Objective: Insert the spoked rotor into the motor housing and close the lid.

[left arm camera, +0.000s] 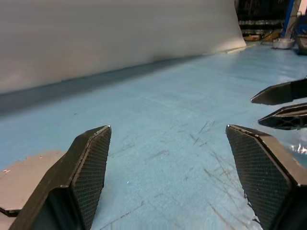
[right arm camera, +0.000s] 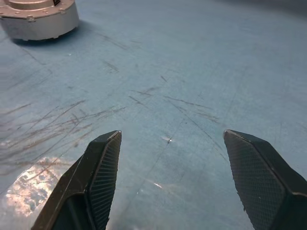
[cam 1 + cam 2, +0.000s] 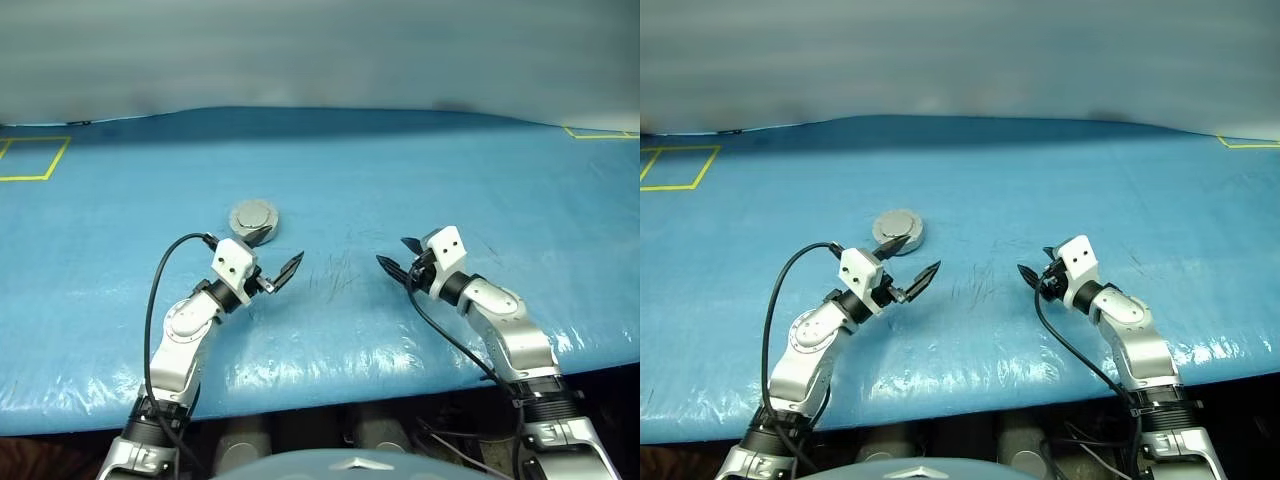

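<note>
The motor housing [image 3: 254, 217] stands on the blue table left of centre, a short round silver body [image 2: 41, 19]. The lid, plain grey face up [image 3: 898, 224], sits on top of it. The spoked rotor is hidden. My left gripper [image 3: 280, 248] is open just in front of the housing and slightly to its right, with nothing between its fingers [image 1: 91, 167]. One of its fingertips overlaps the housing's near edge in the head views. My right gripper [image 3: 393, 252] is open and empty further right, its own view [image 2: 170, 135] looking across the table at the housing.
The blue table cover [image 3: 340, 180] is scratched between the two grippers. Yellow tape outlines mark the far left [image 3: 30, 158] and far right [image 3: 598, 132] corners. A grey wall [image 3: 320, 50] rises behind the table. The table's front edge [image 3: 330, 385] runs just under both forearms.
</note>
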`<action>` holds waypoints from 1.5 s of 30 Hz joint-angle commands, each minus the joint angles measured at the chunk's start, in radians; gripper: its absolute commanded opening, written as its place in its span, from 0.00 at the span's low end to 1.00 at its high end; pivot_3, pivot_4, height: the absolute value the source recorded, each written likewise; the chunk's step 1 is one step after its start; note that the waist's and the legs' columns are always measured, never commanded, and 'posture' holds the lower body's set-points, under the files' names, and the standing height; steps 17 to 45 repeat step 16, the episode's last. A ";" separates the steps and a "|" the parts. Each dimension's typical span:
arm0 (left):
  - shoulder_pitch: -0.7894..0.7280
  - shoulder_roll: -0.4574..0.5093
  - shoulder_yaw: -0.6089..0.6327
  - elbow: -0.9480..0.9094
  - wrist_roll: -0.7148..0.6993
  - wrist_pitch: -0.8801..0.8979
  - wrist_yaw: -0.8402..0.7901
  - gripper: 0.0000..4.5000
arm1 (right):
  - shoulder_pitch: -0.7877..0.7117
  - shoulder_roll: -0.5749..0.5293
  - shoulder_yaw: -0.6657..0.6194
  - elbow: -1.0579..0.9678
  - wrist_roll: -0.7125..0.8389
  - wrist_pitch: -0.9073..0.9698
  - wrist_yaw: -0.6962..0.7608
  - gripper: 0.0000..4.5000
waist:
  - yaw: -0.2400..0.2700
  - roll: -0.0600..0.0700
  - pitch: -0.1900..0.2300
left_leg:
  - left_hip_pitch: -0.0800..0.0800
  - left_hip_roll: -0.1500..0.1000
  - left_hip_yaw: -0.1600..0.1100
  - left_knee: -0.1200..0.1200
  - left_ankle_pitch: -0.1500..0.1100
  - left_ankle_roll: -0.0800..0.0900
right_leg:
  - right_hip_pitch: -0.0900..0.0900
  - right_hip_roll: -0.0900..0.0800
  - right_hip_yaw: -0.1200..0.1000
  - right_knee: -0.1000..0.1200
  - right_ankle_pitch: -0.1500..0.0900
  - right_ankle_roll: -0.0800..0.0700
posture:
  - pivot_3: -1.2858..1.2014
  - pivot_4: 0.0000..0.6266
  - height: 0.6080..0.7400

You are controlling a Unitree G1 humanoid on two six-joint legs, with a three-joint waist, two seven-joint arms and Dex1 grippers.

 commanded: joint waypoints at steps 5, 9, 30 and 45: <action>0.000 0.021 0.000 0.034 0.022 -0.114 -0.046 0.91 | -0.008 -0.002 -0.058 0.003 0.002 -0.097 0.045 1.00 | 0.002 0.000 0.000 | 0.000 0.000 0.001 0.000 0.000 0.000 | 0.000 0.000 0.001 0.000 0.000 0.000 | 0.52 0.24 1.00; 0.006 0.025 0.010 0.047 0.022 -0.120 -0.047 0.91 | -0.013 0.003 -0.053 0.011 -0.011 -0.106 0.044 1.00 | 0.002 0.000 0.000 | 0.000 0.000 0.001 0.000 0.000 0.000 | 0.000 0.000 0.001 0.000 0.000 0.000 | 0.52 0.24 1.00; 0.011 0.025 0.012 0.045 0.027 -0.121 -0.039 0.91 | -0.010 0.014 -0.054 0.001 -0.014 -0.099 0.051 1.00 | 0.002 0.000 0.000 | 0.000 0.000 0.001 0.000 0.000 0.000 | 0.000 0.000 0.001 0.000 0.001 0.001 | 0.52 0.24 1.00; 0.011 0.025 0.012 0.045 0.027 -0.121 -0.039 0.91 | -0.010 0.014 -0.054 0.001 -0.014 -0.099 0.051 1.00 | 0.002 0.000 0.000 | 0.000 0.000 0.001 0.000 0.000 0.000 | 0.000 0.000 0.001 0.000 0.001 0.001 | 0.52 0.24 1.00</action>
